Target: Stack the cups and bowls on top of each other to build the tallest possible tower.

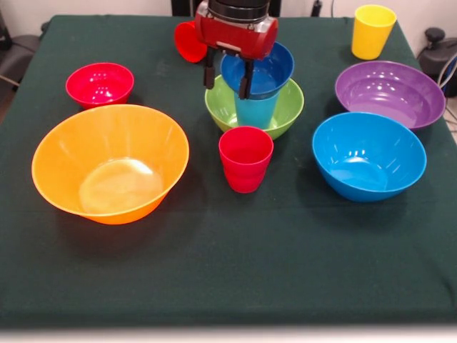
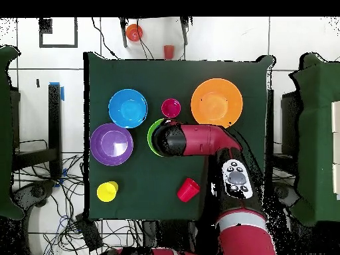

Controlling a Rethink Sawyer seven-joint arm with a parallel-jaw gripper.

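- Tower (image 1: 255, 96) sits mid-counter, directly beneath the tool (image 1: 227, 71): green bowl (image 1: 285, 114), light blue cup (image 1: 255, 111) upright in it, small dark blue bowl (image 1: 268, 70) on top.
- Tool fingers hang parted, straddling the small bowl's near rim, apparently clamping nothing.
- Stack's long axis is vertical, mouths up.

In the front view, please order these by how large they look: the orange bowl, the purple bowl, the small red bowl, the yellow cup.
1. orange bowl
2. purple bowl, though it stands farther from the camera
3. small red bowl
4. yellow cup, farthest back, so less sure
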